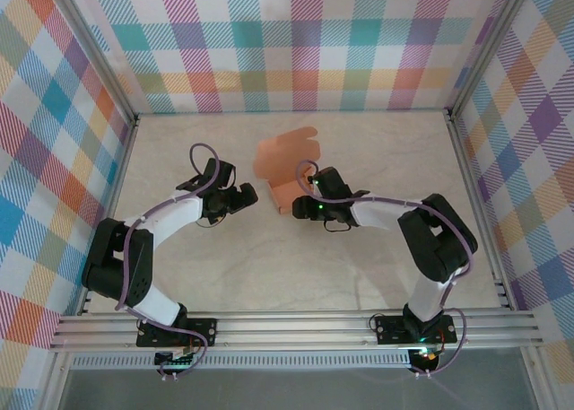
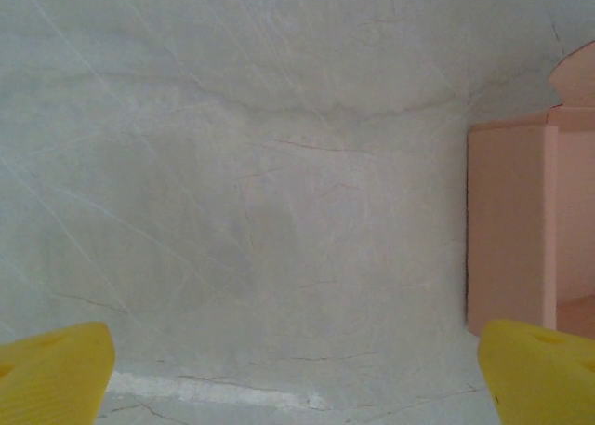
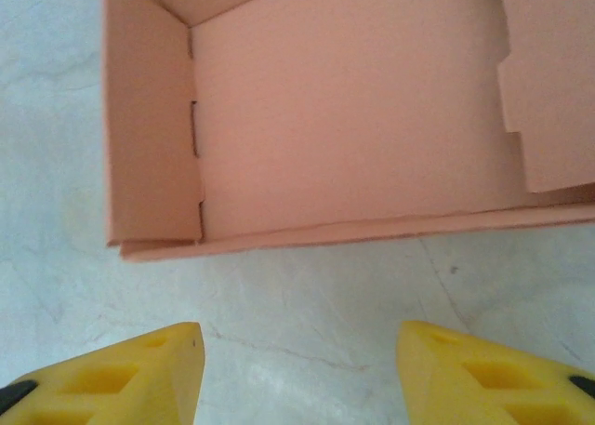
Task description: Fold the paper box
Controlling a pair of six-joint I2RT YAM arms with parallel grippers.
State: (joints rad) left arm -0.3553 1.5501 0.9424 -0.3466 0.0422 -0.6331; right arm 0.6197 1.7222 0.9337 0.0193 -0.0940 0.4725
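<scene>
The right gripper [image 3: 299, 332], partly open and empty, faces the paper box [image 3: 344, 118] at 12 o'clock; the left gripper [image 2: 293, 337] gapes wide, empty. Pinching 1 flap [image 3: 553, 81] squarely should avoid creasing.

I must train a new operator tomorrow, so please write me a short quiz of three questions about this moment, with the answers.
1. True or false: the left gripper is clamped on the paper box.
2. How does the paper box look? A) a flat sheet; B) partly folded, walls raised, top open; C) completely closed.
3. Fill in: the right gripper is open, with bare ___ between its fingers.

Key: 1 false, it is open and holds nothing; 2 B; 3 table.
</scene>
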